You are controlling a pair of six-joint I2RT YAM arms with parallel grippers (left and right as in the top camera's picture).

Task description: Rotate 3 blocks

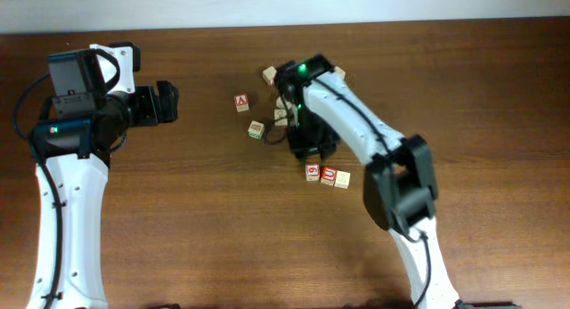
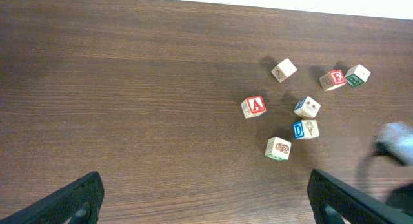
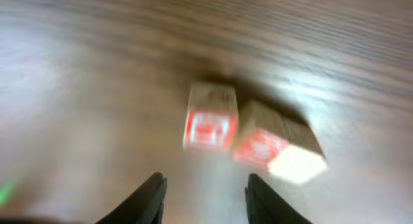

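Observation:
Three small wooden blocks lie in a row right of the table's centre: one with a red print [image 1: 313,172], a second red-printed one [image 1: 328,176] and a pale one [image 1: 343,179]. My right gripper [image 1: 311,155] hangs just behind that row. The right wrist view is blurred; there the two red blocks [image 3: 208,117] [image 3: 260,144] and the pale block [image 3: 297,163] lie ahead of my right gripper [image 3: 206,201], which is open with nothing between its fingers. My left gripper [image 1: 167,102] is far to the left, wide open [image 2: 206,201] and empty.
Other cubes are scattered behind the row: a red "A" cube [image 1: 241,102] [image 2: 254,106], a green-patterned cube [image 1: 256,129] [image 2: 278,148], a blue "D" cube [image 2: 305,129], a red "E" cube [image 2: 333,79] and a pale cube [image 1: 269,75]. The right arm [image 1: 356,122] crosses above them.

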